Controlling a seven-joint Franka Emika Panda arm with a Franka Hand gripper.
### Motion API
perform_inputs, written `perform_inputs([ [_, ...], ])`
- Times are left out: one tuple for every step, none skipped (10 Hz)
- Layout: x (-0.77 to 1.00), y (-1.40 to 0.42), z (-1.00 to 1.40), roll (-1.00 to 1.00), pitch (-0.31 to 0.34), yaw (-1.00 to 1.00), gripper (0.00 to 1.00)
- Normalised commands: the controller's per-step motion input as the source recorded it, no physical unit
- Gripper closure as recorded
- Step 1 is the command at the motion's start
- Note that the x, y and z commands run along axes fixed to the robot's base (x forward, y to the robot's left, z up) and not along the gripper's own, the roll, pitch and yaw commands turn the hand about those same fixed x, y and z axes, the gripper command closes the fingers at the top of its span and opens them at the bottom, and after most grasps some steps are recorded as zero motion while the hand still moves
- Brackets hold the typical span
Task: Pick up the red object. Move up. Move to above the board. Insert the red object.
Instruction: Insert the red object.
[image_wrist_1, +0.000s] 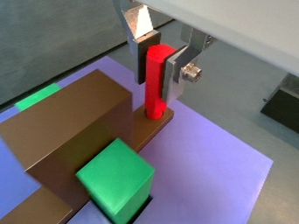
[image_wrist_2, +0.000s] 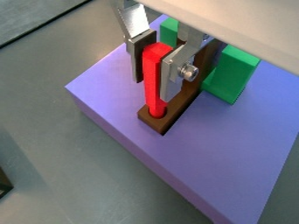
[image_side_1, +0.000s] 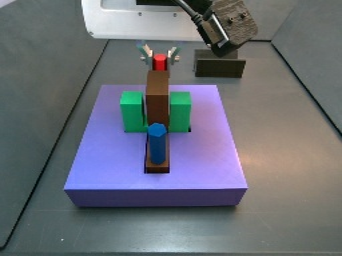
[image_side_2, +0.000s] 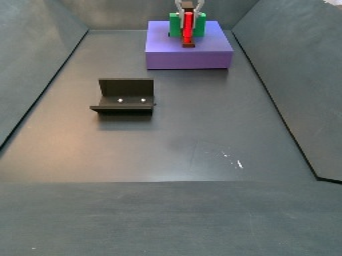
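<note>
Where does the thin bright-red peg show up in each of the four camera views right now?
Wrist view: thin bright-red peg upright between the gripper fingers, lower end at the long brown board's end.
Wrist view: red peg upright, centre, between the fingers.
Side view: red peg only a small tip behind the board's far end.
Side view: red peg tiny, at the top edge.
Shared landmark: purple slab.

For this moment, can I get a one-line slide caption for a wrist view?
Gripper holds the red peg upright, its lower end in the brown board's end hole, beside a green block on the purple slab.
</note>
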Motion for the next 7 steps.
perform_inputs([
  [0.21,-0.17,-0.14,0.00,-0.090,0.05,1.00],
  [0.17,-0.07,-0.22,0.00,-0.109,0.03,1.00],
  [0.13,0.00,-0.28,0.00,-0.114,0.01,1.00],
  [0.07,0.00,-0.48,0.01,-0.141,0.00,1.00],
  [0.05,0.09,-0.62,0.04,-0.151,0.00,1.00],
  [0.01,0.11,-0.63,0.04,-0.150,0.00,1.00],
  [0.00,0.06,-0.58,0.00,-0.146,0.00,1.00],
])
